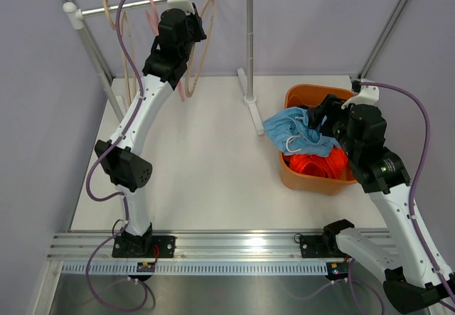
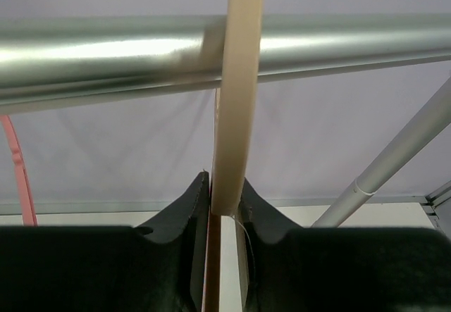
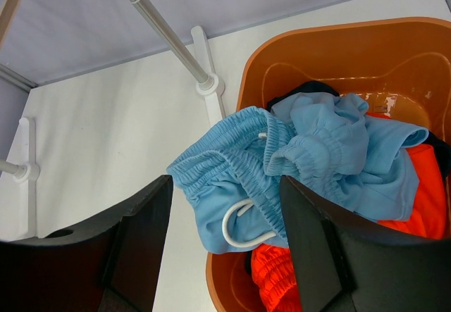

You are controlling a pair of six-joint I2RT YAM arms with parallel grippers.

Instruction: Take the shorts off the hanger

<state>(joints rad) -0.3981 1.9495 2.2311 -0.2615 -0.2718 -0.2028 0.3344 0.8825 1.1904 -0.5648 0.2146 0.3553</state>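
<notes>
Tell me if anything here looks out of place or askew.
The light blue shorts are spilling over the left rim of the orange bin. Part of the fabric and a white drawstring loop hang out over the edge, while the orange shorts lie inside. Nothing else stands out.

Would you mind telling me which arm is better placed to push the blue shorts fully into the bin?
Right, probably: the right hand, open, hovers over the blue shorts, which spill over the bin's rim. The left hand is far off at the rail, astride a hanger.
</notes>
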